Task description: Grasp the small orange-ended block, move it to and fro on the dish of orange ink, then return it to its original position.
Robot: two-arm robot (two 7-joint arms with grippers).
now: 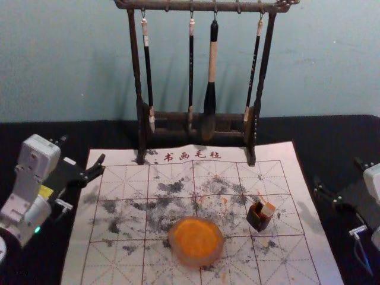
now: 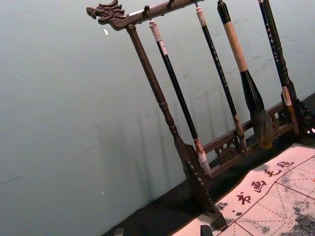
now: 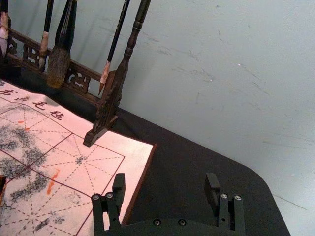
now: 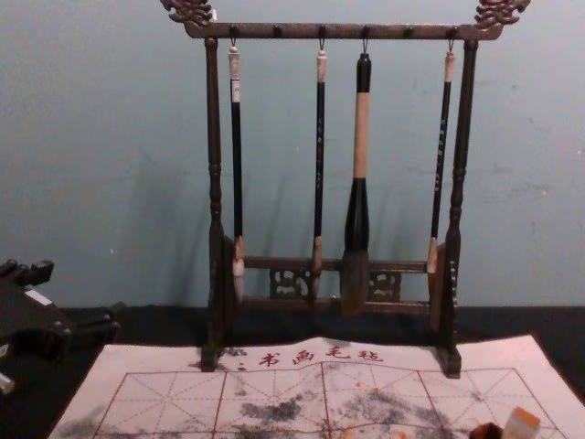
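Note:
The dish of orange ink (image 1: 196,238) sits on the marked mat, near its front middle. To its right, the small pale block (image 1: 268,209) with an orange end leans in a dark square holder (image 1: 257,219); in the chest view the block (image 4: 522,424) shows at the bottom right beside the holder (image 4: 486,431). My right gripper (image 1: 341,178) hangs open off the mat's right edge, away from the block, and its spread fingers hold nothing in the right wrist view (image 3: 165,189). My left gripper (image 1: 81,155) stays parked open at the mat's left edge, fingertips low in the left wrist view (image 2: 162,231).
A dark wooden rack (image 1: 196,116) with several hanging brushes stands behind the mat, its feet at the back edge. The ink-stained white mat (image 1: 122,208) lies on a black table (image 1: 77,132), with a pale wall behind.

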